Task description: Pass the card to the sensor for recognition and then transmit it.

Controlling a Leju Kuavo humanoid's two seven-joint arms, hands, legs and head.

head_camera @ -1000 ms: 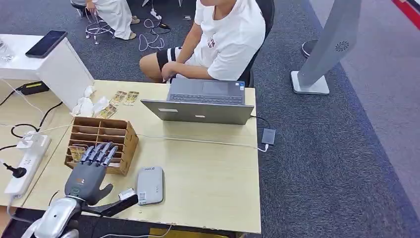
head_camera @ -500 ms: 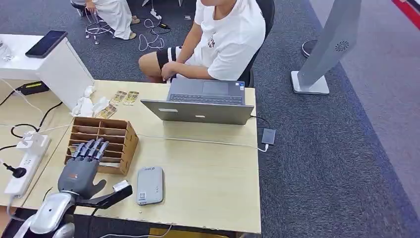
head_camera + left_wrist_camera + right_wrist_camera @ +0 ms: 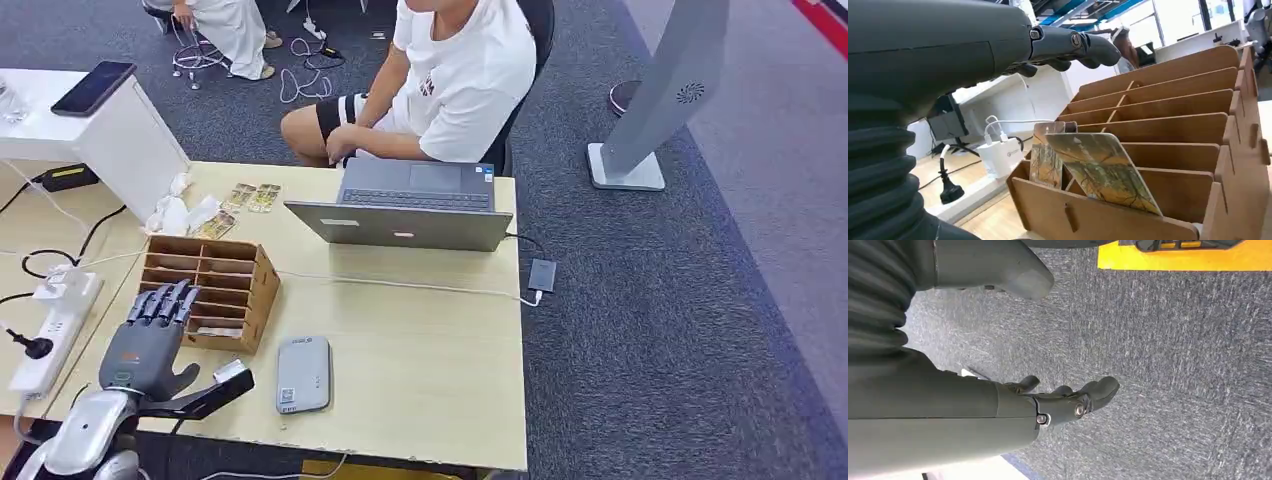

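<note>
left hand [image 3: 148, 338] hovers open and empty at the wooden rack [image 3: 222, 279], fingers extended over its near slots. cards [image 3: 1096, 170] stand in the rack's front compartment. right hand [image 3: 1063, 400] hangs loosely curled, holding nothing.

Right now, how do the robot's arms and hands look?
The left arm is silver, ending in a dark grey left hand with darker fingers and a small orange mark. The right hand is the same dark grey, behind a ribbed cover.
</note>
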